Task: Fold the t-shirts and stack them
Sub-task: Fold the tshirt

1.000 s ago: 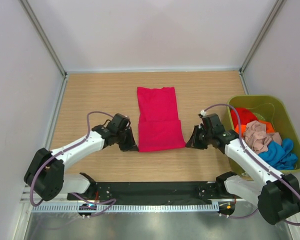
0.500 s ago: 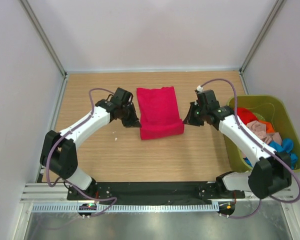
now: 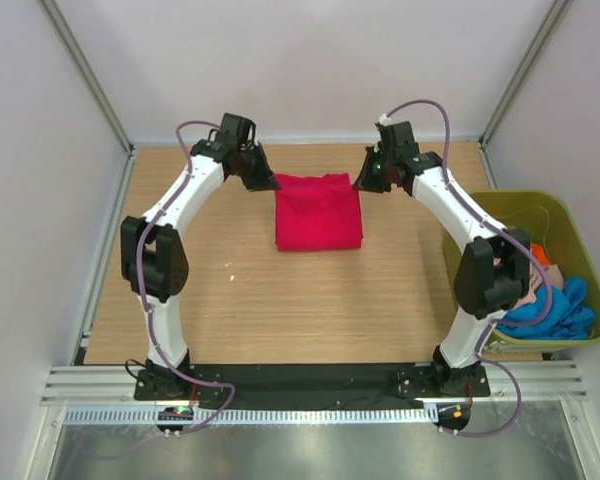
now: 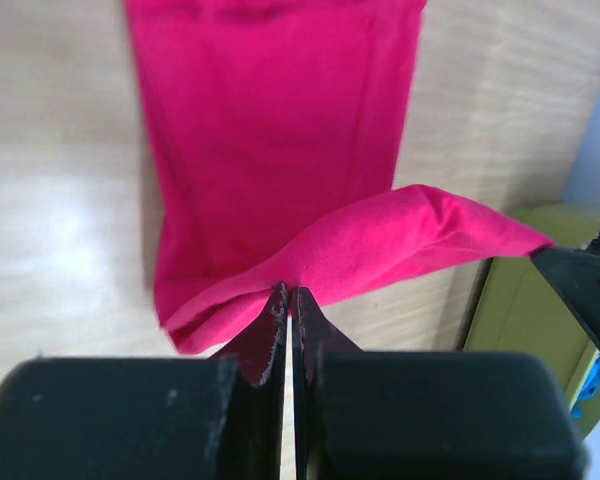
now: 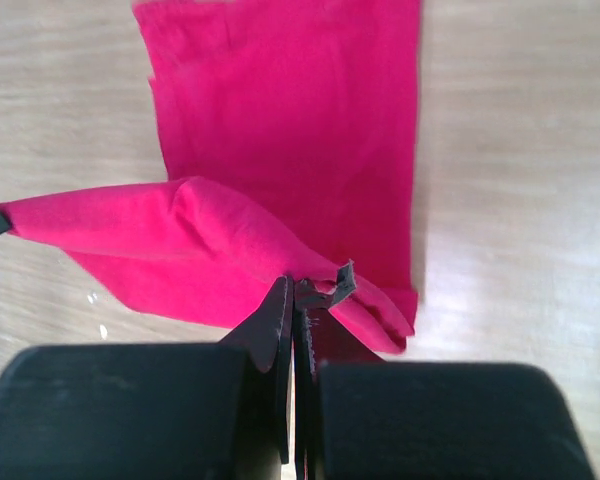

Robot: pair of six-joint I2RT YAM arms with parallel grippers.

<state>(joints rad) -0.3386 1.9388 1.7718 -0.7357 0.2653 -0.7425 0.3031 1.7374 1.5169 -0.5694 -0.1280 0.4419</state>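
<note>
- The crimson t-shirt (image 3: 318, 212) lies at the far middle of the counter (image 3: 230, 300), doubled over into a nearly square packet.
- My left end effector (image 4: 290, 300) is clenched on one corner of the raised top layer. My right end effector (image 5: 294, 295) is clenched on the other corner.
- The relation that matters: the held edge runs left to right between the two end effectors, at the far end of the packet. The rest of the shirt lies on the near side of them, toward the arm bases.
- Neither arm is nearer. Each sits at its own corner, the left on the left and the right on the right.
- In both wrist views the top layer hangs as a loose sagging band above the flat bottom layer, so it is not yet laid down.
- I judge the next move as lowering both corners together onto the far edge of the bottom layer, then letting go evenly. Uneven lowering could skew the fold.
- The cloth is soft, matte and thin. It creases into a rounded ridge where it is pinched, and it should slump once freed.
- The counter is smooth pale wood grain.
- The olive-green tub (image 3: 572, 240) on the right is rigid plastic with a bright blue t-shirt (image 3: 570, 305) bunched inside.
</note>
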